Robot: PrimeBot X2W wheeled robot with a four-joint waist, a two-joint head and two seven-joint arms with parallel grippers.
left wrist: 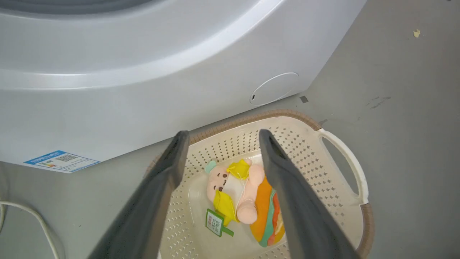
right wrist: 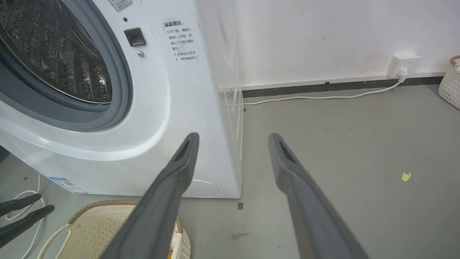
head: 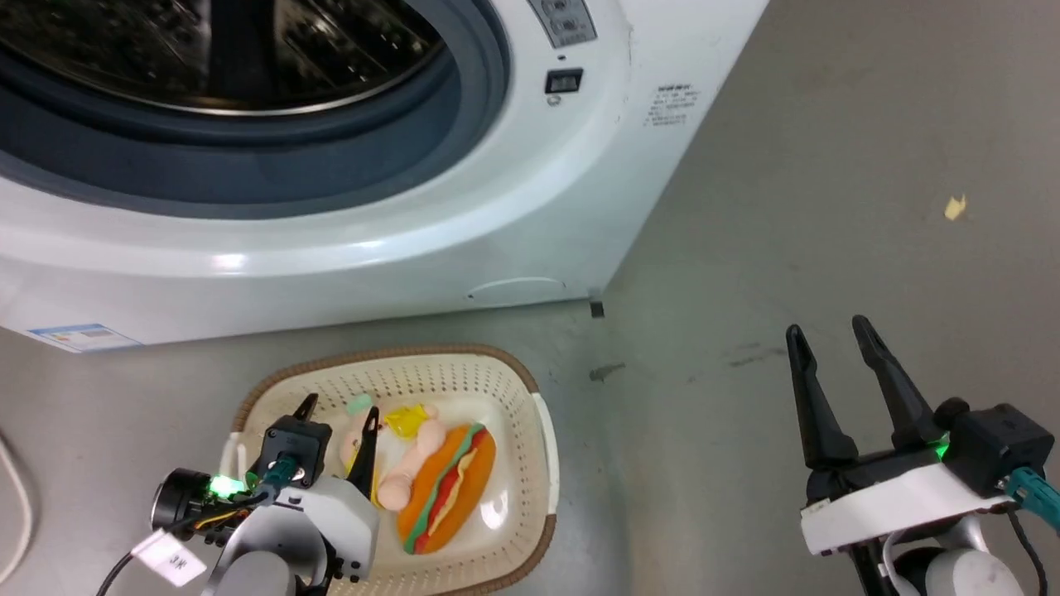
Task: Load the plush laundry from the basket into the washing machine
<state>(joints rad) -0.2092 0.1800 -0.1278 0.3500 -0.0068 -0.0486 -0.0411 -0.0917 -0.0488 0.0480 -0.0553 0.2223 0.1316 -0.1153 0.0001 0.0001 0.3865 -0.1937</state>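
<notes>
**Both toys in basket; both grippers empty**

1. Washing machine (head: 464, 240): white front-loader. The grey door seal (head: 248, 170) and perforated steel drum (right wrist: 61, 61) are exposed.
2. Basket (head: 397, 354): on the grey floor just in front of the washer's lower panel. It holds the pink-beige doll (left wrist: 218, 180) in yellow clothing, lying against the orange striped bun plush (head: 451, 488).
3. Left gripper (left wrist: 223, 133): fingers spread apart above the basket and gripping nothing. In the left wrist view the doll lies between them.
4. Right gripper (head: 828, 327): fingers apart and empty, over bare floor to the right of the machine, well apart from the basket.
5. Markings:
   - Blue-edged sticker (left wrist: 61, 160) with a QR code at the washer's lower front corner; its text is too small to read.
   - Printed notice (right wrist: 181, 39) in Chinese characters beside the opening, several lines, not reliably legible.
   - Green tag (left wrist: 215, 222) on the doll, with unreadable print.
   - White tag (head: 170, 559) on the left arm, marking unclear.
</notes>
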